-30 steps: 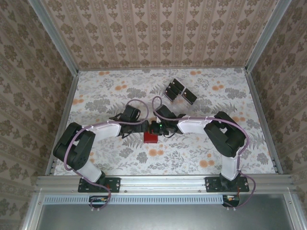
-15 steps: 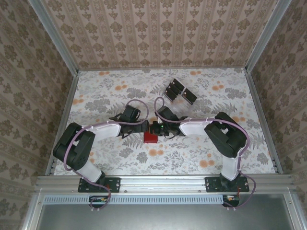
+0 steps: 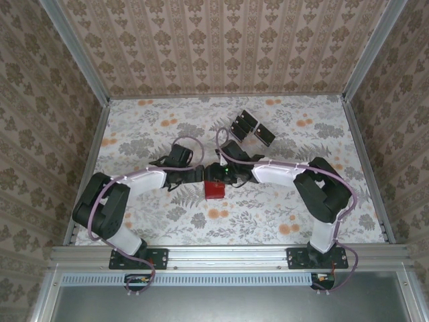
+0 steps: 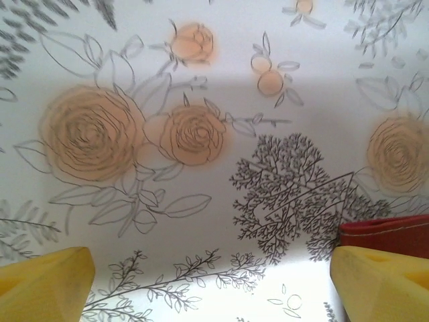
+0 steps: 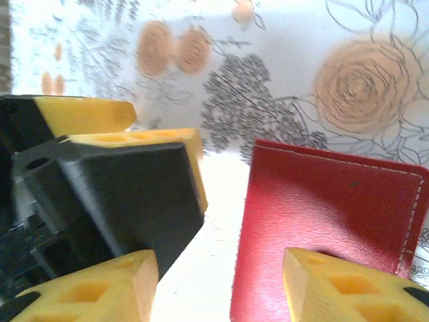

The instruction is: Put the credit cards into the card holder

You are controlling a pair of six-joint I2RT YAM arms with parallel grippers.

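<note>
The right gripper (image 5: 218, 285) has spread its fingers (image 5: 335, 285) — left arm (image 3: 144, 180) eased back.

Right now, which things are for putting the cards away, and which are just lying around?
For the job:
red wallet
black cards, at the far side of the table
left gripper, open
right gripper, open over the wallet

Just there:
flowered tablecloth
patterned walls
metal rail at the front

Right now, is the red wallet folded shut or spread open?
Folded shut, it seems. The wallet shows one red stitched cover lying flat on the table, and no inner pockets are seen.
</note>
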